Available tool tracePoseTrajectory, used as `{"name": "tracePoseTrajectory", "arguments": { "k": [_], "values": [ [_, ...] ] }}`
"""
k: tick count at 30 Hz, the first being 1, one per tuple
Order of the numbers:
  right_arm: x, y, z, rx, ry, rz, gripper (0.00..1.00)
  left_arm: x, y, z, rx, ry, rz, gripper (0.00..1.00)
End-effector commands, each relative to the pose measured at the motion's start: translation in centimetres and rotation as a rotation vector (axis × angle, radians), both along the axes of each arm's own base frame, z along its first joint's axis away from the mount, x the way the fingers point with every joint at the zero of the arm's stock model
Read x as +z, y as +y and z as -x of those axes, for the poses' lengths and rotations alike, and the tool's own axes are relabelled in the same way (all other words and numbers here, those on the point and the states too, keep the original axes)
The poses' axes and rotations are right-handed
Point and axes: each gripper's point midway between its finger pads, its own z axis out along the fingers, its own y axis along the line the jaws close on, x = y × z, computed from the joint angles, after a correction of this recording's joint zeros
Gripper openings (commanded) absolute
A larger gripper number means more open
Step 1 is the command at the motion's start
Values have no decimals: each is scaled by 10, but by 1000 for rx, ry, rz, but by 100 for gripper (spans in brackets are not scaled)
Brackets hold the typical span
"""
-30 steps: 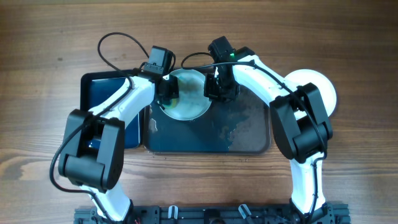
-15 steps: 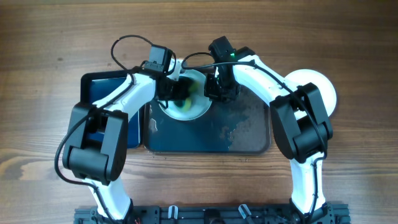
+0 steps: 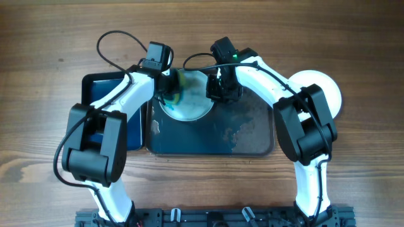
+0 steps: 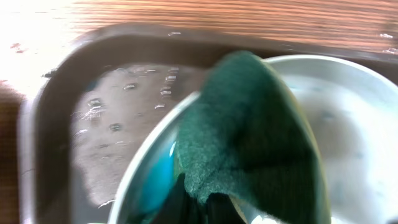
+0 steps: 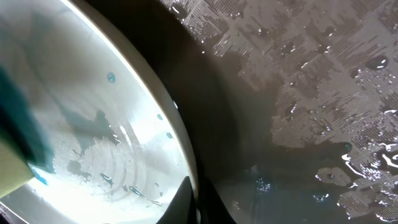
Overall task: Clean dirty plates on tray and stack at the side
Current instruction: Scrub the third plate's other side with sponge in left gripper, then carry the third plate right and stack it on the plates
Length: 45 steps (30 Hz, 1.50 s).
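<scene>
One plate (image 3: 194, 104) on one tray (image 3: 252, 135), another plate (image 3: 329, 88) aside, one sponge (image 4: 249, 124)

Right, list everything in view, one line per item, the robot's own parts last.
large tray: one, dark grey-blue and wet, middle of the table.
tray plate: one, white with a blue smear, on the large tray's far left part.
side plate: one seen, white, on the table right of the large tray, partly under the right arm.
sponge: one, green with a yellow side, on the tray plate.
small tray: one, dark blue, left of the large tray.
table: one, brown wood.
left pincer: shut on the sponge.
right pincer: shut on the tray plate's rim.
</scene>
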Motion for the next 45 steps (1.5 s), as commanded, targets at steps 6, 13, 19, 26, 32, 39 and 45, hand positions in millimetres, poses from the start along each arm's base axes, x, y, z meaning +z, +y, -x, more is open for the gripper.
{"name": "tracePoseTrajectory", "arguments": {
  "k": [6,13,19,26,32,39,45],
  "values": [
    [-24,-14,12,39,39,67,5,20,-4,-43,46,-219,-94,4],
    [-23,-11,10,40,31,56,4,0,3,-16,32,-84,-126,4],
    [-22,-6,11,83,26,22,5,-15,-8,46,138,217,0,4],
    [-18,4,12,153,11,-39,4,65,-14,36,198,131,203,4],
    [-17,8,13,152,16,-64,27,138,59,10,363,-83,223,4],
    [-24,16,16,102,16,-56,4,126,76,20,409,-24,205,4],
    [25,-17,-1,101,-152,125,4,125,75,23,407,-10,201,4]
  ]
}}
